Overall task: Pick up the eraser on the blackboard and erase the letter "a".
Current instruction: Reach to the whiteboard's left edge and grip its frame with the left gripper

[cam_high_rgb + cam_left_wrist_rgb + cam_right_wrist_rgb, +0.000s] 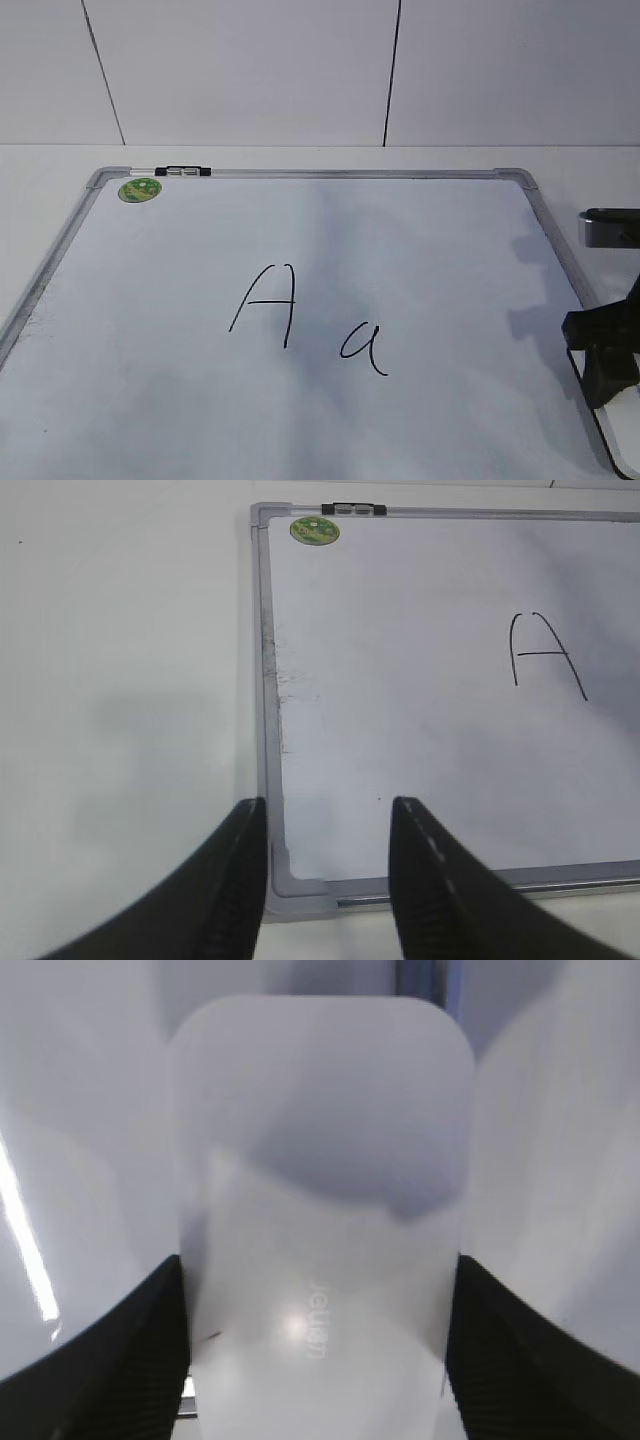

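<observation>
1. Two black fingers of the right gripper (pixel 318 1360) stand on either side of the eraser (pixel 320 1190), one at each long edge of the white block; the pads sit right against its sides, so the gripper looks clamped on it, though the wrist picture does not settle how firm the contact is.
2. Directly between those fingers, the eraser's top shows small grey lettering and a bright glare spot.
3. Beneath the eraser and the right gripper lies the blackboard (pixel 420 250), a white surface with a silver-grey frame; in the exterior view this gripper sits at the board's right edge, near its lower corner.
4. Left of the right gripper, well apart from it, the letter "a" (pixel 364 347) is written on the board.
5. Further left, just beside the "a", stands a taller capital "A" (pixel 265 305).
6. At the other side, the left gripper (pixel 325 825) hangs with its fingers apart and nothing between them, above the board's near left corner.
7. Ahead of the left gripper, at the far corner, are a green sticker (pixel 314 530) and a black-and-clear clip (pixel 352 509) on the frame.
</observation>
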{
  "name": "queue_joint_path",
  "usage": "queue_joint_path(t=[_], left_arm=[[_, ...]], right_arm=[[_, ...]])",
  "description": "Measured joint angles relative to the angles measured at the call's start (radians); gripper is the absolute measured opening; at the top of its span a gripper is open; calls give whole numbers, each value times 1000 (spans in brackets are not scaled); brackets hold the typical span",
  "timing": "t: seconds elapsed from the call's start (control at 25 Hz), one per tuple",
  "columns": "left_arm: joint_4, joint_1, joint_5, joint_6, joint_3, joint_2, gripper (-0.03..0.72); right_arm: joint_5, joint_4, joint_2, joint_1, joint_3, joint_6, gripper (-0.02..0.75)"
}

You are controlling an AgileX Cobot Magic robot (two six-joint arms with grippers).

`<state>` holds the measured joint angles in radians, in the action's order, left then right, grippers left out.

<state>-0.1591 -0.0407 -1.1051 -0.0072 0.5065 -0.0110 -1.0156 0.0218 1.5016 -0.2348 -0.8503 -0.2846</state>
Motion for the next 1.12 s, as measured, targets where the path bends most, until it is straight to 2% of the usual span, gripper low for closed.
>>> queue_joint_path(t=[0.44,0.76,1.12], left_arm=[[-8,0,12,0,24,-33,307],[45,0,81,0,130,-300,307],[47,0,170,0,165,-612,307]], right_arm=[[-146,4,0,0,-79,0,557],[-152,-36,0,0,-79,-2,556],[-180,-54,0,0,-79,-2,556]])
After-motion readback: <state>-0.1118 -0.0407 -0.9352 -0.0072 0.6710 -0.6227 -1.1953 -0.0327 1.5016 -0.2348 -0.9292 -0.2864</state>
